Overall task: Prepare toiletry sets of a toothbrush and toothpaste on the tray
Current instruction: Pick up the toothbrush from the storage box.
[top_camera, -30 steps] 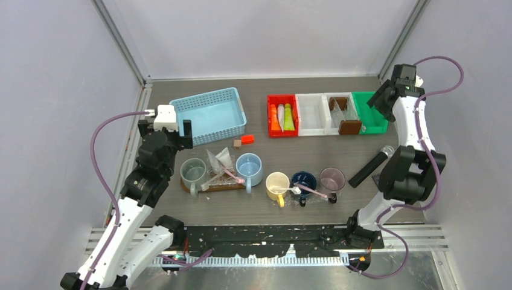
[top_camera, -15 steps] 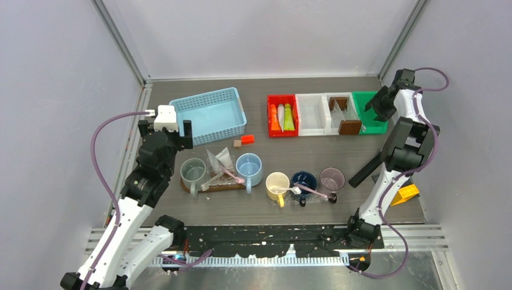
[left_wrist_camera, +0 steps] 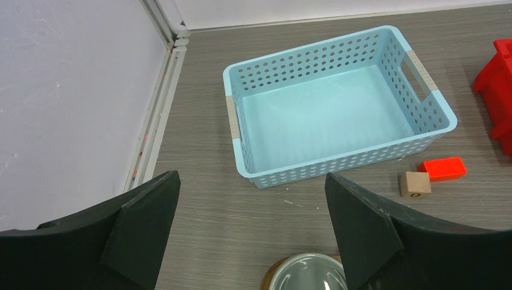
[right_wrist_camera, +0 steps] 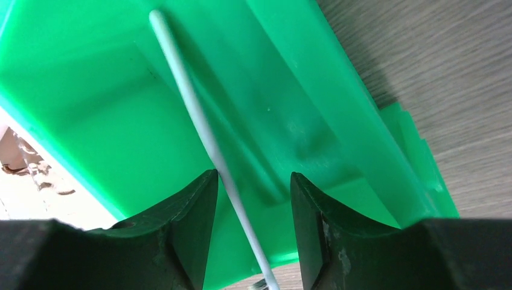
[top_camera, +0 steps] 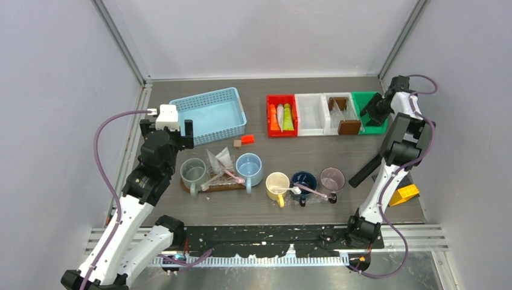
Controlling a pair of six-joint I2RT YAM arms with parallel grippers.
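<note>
Green bin (right_wrist_camera: 290,90) walls around white toothbrush (right_wrist_camera: 182,78), right hand (right_wrist_camera: 252,181) astride it

Right gripper (top_camera: 371,113) dropped from high perch, shifted toward 8 o'clock, now down inside green bin (top_camera: 377,128). Jaws drawn narrower, straddling white toothbrush (right_wrist_camera: 193,115) handle, gap on its 3 o'clock side. Right arm elbow swung toward 12 o'clock, forearm steeper. Yellow block (top_camera: 403,194), hidden before, uncovered at 6 o'clock of elbow.
</note>
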